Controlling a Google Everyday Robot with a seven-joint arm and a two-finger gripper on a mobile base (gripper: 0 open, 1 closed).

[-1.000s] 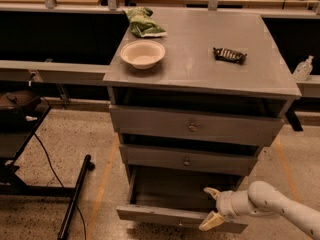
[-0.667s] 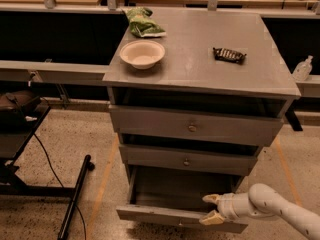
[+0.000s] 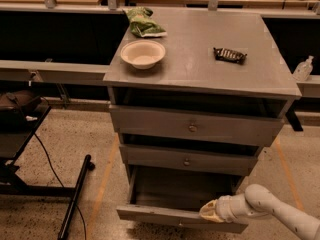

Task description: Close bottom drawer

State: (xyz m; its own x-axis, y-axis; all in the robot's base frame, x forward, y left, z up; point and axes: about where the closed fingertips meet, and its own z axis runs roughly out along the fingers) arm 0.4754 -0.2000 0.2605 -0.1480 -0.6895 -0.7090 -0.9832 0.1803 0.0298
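The grey cabinet (image 3: 200, 79) has three drawers. The bottom drawer (image 3: 170, 215) stands pulled far out, its inside showing and its front panel near the lower edge of the view; its knob is visible. My gripper (image 3: 210, 213) comes in from the lower right on a white arm and rests against the top edge of the bottom drawer's front panel, right of its middle. The middle drawer (image 3: 186, 160) and top drawer (image 3: 192, 126) stick out slightly, each with a small round knob.
On the cabinet top lie a white bowl (image 3: 143, 53), a green bag (image 3: 144, 24) and a dark wrapped bar (image 3: 230, 55). A black stand (image 3: 75, 196) and cable lie on the floor at left. A bottle (image 3: 303, 69) stands at right.
My gripper has moved down and closed at the bottom drawer's front edge. The drawer stays about as far out as before.
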